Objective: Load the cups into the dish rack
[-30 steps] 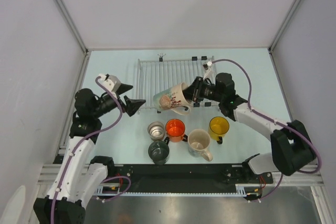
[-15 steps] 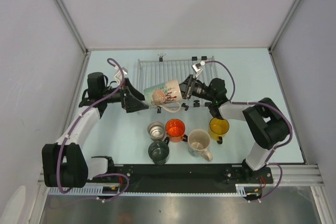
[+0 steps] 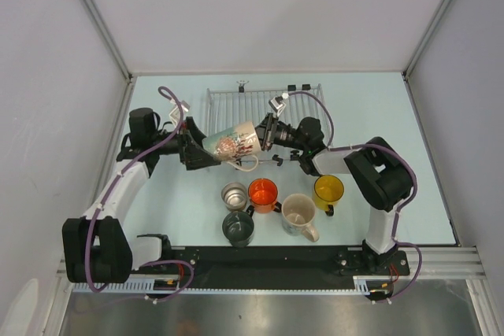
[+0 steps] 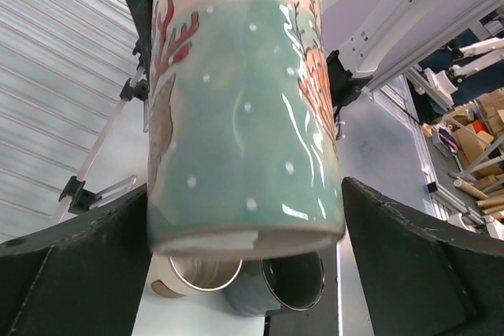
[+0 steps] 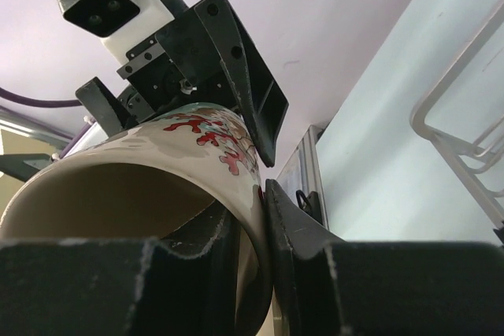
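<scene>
**Printed mug carried across to the waiting left arm**

Top view: the right jaws pinch the printed mug (image 3: 235, 143) by its rim. They hold it on its side in the air over the near left part of the dish rack (image 3: 264, 104), base pointing left. Over the last second the mug has travelled leftward. The left arm (image 3: 126, 181), already close by, has shifted slightly and turned, so the left jaws now sit at the mug's base. This looks like a handover under way, not a placement (a judgement from the pose only). No cup rests in the rack yet. The steel mug (image 3: 234, 193), orange mug (image 3: 262, 192), second cream mug (image 3: 299, 214), yellow mug (image 3: 328, 189) and dark mug (image 3: 238, 227) stand on the counter (image 3: 378, 116), just on the near side of the rack.

Left wrist view: the left jaws are spread, one on each side of the mug's base, which fills most of the gap. Whether either one touches the glaze cannot be told.

Right wrist view: the right jaws are clamped on the mug's wall at the rim, one inside and one outside. The left arm's jaws show just beyond the mug.

The right side alone appears to carry the mug, so letting go before the left closes would likely drop it onto the rack's edge.
</scene>
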Controlling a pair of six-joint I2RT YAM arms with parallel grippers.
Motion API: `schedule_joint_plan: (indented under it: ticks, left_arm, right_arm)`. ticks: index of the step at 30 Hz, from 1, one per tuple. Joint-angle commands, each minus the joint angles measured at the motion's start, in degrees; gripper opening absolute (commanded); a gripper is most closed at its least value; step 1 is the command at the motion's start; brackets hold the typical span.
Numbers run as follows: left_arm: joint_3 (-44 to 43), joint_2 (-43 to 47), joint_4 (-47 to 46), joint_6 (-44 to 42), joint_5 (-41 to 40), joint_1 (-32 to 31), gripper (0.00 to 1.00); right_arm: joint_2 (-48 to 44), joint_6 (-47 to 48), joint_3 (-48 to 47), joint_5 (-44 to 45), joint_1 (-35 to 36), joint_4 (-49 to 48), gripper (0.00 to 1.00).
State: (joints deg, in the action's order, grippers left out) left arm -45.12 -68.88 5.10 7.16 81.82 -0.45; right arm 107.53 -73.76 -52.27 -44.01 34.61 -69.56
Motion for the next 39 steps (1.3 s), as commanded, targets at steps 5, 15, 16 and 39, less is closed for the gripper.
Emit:
schedule_joint_plan:
  ticks: [5, 15, 16, 39]
  left_arm:
    - [-1.02, 3.23, -0.53, -0.74, 5.27, -0.08, 0.80]
    - [-8.83, 4.98, 12.63, -6.98, 0.19, 0.01, 0.00]
    - [-10.84, 5.59, 15.43, -8.81, -3.65, 0.01, 0.01]
    - [-37.12, -16.53, 21.79, -13.75, -57.28, -13.61, 0.00]
  right_arm:
    - [0.23, -2.71, -3.81, 1.56, 1.51, -14.46, 0.00]
    - [-1.96, 1.58, 0.22, 0.07, -0.15, -8.68, 0.28]
    - [-4.23, 2.90, 1.02, -0.02, -0.68, -6.92, 0.33]
    - [-40.73, 43.78, 2.35, 22.47, -7.89, 63.32, 1.00]
